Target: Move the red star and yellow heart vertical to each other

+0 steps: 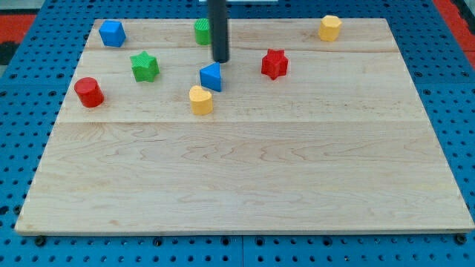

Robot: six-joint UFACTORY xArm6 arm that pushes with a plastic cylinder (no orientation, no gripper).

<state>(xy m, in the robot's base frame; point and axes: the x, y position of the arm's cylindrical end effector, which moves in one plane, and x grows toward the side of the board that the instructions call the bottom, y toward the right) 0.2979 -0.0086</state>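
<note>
my tip (221, 60) – just above the blue block (211, 76), a bare rod with no hand to open or close | red star (274, 64) right of tip | yellow heart (200, 99) just below-left of blue block | all on the tabletop (252, 185)

blue cube (112, 33): sitting at the desk's (260, 178) top left
green star (145, 66): lying right of the red cylinder (88, 92)
yellow hexagon (330, 27): resting top right
blue triangle (211, 76): sitting mid-top
</note>
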